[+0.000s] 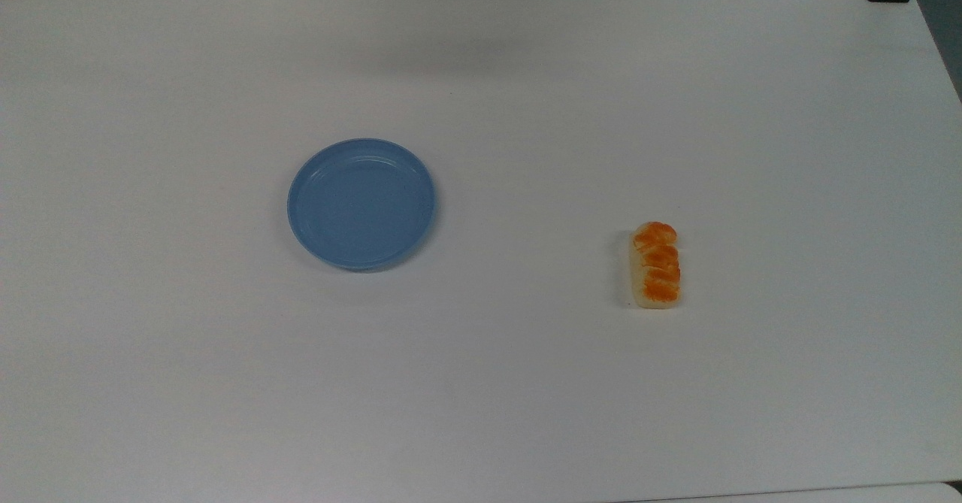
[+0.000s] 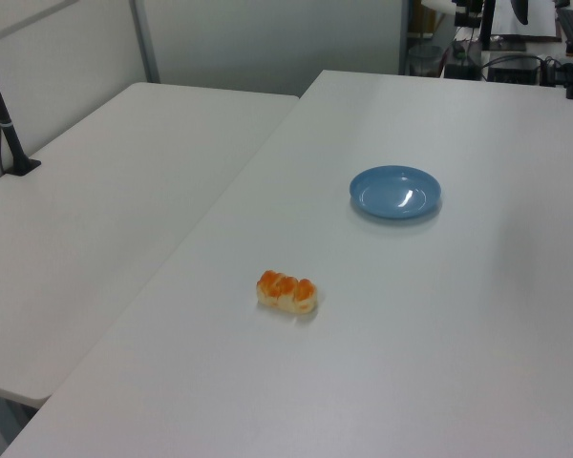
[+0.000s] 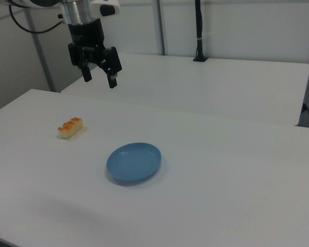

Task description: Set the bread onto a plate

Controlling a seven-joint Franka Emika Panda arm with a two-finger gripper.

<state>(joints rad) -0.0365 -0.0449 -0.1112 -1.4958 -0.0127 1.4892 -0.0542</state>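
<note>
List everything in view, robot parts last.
bread: 1, cream with orange-brown top, on the table toward the top view's right, apart from the plate.
plate: 1, light blue, bare, near the table's middle, left of the bread in the top view.
table: 1, white, under both.
second table: 1, white, alongside, on the left view's left.
black post: 1, standing on the second table in the right view.
hand: 1, black, open, raised above the table in the right view, holding nothing.

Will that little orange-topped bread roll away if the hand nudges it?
Probably not: the oblong, cream-sided bread with its orange glazed top lies flat on the white table, so it would likely slide. It looks small, so probably light.
</note>
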